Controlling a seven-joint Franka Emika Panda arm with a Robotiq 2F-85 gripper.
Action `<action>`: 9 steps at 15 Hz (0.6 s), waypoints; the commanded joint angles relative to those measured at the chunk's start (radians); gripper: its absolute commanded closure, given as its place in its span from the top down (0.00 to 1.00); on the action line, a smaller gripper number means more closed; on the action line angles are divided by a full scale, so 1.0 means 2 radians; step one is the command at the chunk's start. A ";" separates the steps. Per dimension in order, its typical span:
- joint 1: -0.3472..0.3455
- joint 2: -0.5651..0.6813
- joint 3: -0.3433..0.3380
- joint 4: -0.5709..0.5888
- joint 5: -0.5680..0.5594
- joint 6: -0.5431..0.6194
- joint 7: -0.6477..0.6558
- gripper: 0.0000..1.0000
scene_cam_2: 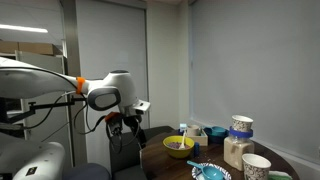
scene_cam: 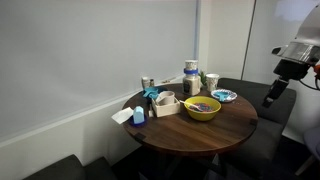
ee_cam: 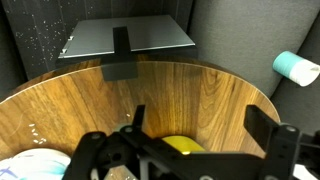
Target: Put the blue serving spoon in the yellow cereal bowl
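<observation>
The yellow cereal bowl (scene_cam: 202, 110) stands near the middle of the round wooden table (scene_cam: 235, 122) and shows in both exterior views (scene_cam_2: 180, 147). Purplish cereal lies inside it; the blue serving spoon lies on the patterned dish. My gripper (scene_cam: 270, 97) hangs off the table's edge, apart from the bowl, and also shows in an exterior view (scene_cam_2: 125, 128). In the wrist view the jaws (ee_cam: 200, 116) are wide open and empty, with the bowl's rim (ee_cam: 186, 146) below them.
A blue-and-white patterned dish (scene_cam: 224, 96) lies near the gripper's side. A white boxy container (scene_cam: 166, 103), a teal-blue container (scene_cam: 150, 96), stacked cups (scene_cam: 190, 75) and a white napkin (scene_cam: 122, 116) stand on the table. A dark chair (ee_cam: 130, 38) is beyond the table.
</observation>
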 commanded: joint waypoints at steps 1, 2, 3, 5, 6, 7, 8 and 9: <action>-0.023 -0.026 -0.050 0.003 -0.007 0.001 -0.049 1.00; -0.031 -0.028 -0.067 0.004 -0.004 0.000 -0.061 1.00; -0.042 -0.030 -0.082 0.005 -0.008 -0.001 -0.073 1.00; -0.046 -0.017 -0.114 0.018 -0.004 -0.004 -0.106 1.00; -0.045 -0.012 -0.127 0.022 0.000 -0.004 -0.118 1.00; -0.045 -0.001 -0.131 0.029 -0.001 -0.007 -0.124 1.00; -0.049 -0.017 -0.119 0.013 0.002 -0.002 -0.111 1.00; -0.050 -0.017 -0.124 0.014 0.002 -0.002 -0.115 1.00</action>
